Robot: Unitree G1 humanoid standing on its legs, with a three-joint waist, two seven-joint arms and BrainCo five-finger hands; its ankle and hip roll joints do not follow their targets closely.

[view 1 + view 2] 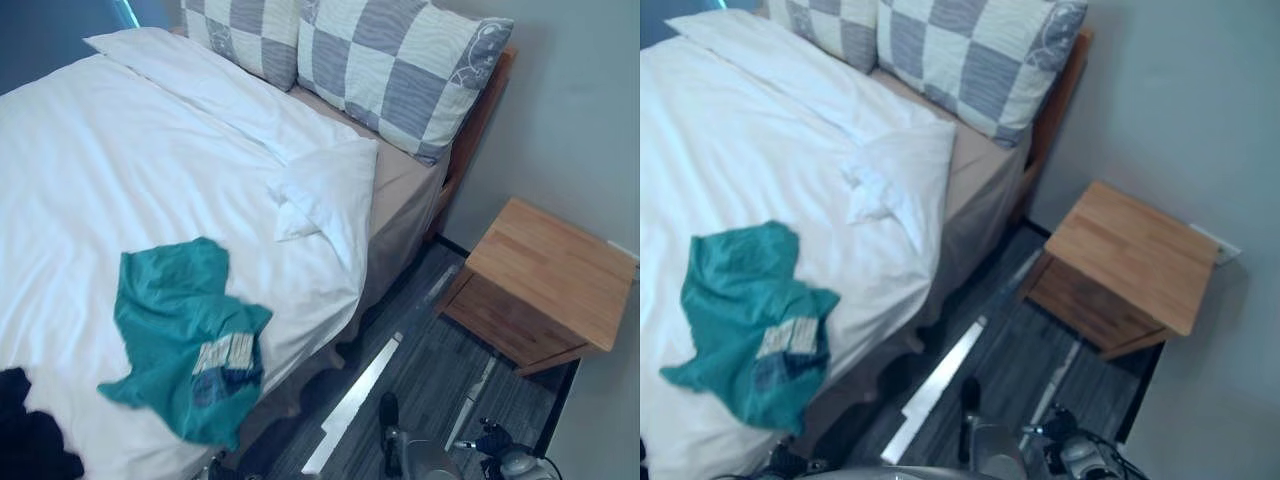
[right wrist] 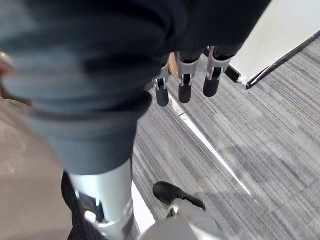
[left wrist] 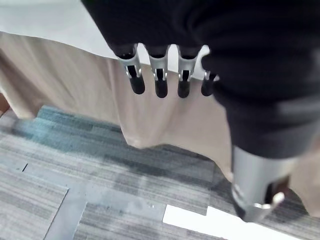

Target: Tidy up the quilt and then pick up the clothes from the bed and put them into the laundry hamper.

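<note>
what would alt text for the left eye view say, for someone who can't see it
A teal garment lies crumpled on a white quilt near the bed's edge, with the quilt's corner folded back near two grey-and-white checked pillows. A dark garment lies at the lower left; a wooden nightstand stands on grey floor beside the bed.

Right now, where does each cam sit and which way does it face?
Left eye: on the head, looking down at the quilt, teal shirt, pillows, nightstand.
Right eye: beside it, same scene.
Left wrist: along the left hand, relaxed fingers, toward the bed skirt and carpet.
Right wrist: along the right hand, relaxed fingers, toward carpet.
Shared: both wrist views catch the carpet.
</note>
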